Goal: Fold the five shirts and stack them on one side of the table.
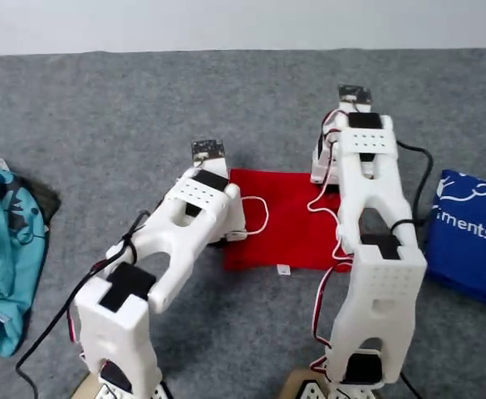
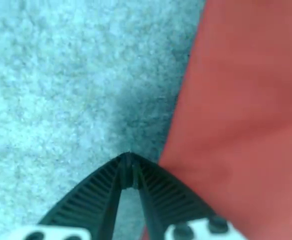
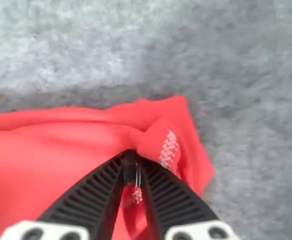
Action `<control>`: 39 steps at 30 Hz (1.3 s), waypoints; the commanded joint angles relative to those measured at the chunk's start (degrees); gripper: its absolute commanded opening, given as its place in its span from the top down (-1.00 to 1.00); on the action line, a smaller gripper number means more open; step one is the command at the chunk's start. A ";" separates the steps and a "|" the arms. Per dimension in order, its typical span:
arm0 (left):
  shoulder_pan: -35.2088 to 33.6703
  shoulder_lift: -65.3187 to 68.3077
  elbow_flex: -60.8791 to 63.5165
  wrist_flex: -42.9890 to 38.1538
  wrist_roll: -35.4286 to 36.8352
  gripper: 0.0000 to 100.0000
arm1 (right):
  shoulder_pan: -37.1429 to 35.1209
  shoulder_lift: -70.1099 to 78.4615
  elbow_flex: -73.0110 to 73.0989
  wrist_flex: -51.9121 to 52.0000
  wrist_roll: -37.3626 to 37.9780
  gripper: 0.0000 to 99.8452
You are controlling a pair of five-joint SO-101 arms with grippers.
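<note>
A red shirt lies folded flat on the grey carpet between the two arms. My left gripper is shut, its tips down on the carpet just beside the shirt's edge, with nothing seen between them. My right gripper is shut on the red shirt near a far corner, where a small fold with white stitching bunches up beside the fingertips. A blue shirt lies folded at the right side of the table. A pile of teal shirts sits at the left edge.
Grey carpet covers the whole table. White cables from the arms trail over the red shirt. A small white label shows at the shirt's near edge.
</note>
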 commanded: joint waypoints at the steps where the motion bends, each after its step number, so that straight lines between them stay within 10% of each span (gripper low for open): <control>1: 0.88 1.93 -5.23 3.08 0.44 0.99 | 2.15 -6.02 -3.34 -0.48 3.60 0.98; 11: 0.62 14.68 -21.32 16.00 0.18 0.99 | 7.60 -12.35 -3.34 -0.22 9.58 0.98; 26: 0.00 15.30 -22.46 16.44 0.18 0.99 | -7.43 -11.56 -3.25 -0.31 0.97 0.98; 39: -0.09 15.30 -22.46 16.53 0.18 0.99 | 16.75 -2.51 -5.10 3.12 10.29 0.98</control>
